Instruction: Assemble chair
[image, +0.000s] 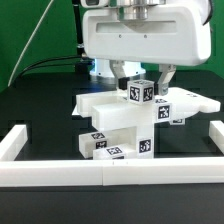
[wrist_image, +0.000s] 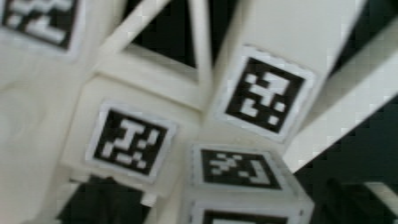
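A: Chair pieces (image: 125, 125), where do they sit?
B: Clustered in the middle of the black counter (image: 50, 100), stacked into one white lump: a flat panel across the top, blockier parts below it, tags facing the exterior camera.
A: And the claw (image: 142, 78)?
B: It hangs straight above the cluster under the arm's big white housing (image: 140, 35). Its two pale grey fingers (image: 121, 74) stand on either side of a small tagged block (image: 140, 93) that rises from the top of the pile. Whether the pads press on that block I cannot tell.
A: Does the wrist view help?
B: Not much. It is blurred and filled with white surfaces and several square tags (wrist_image: 263, 93); the fingertips are not clear there.
A: Anything else around?
B: A low white border rail (image: 100, 172) runs along the front and up both sides of the counter, well apart from the pieces.
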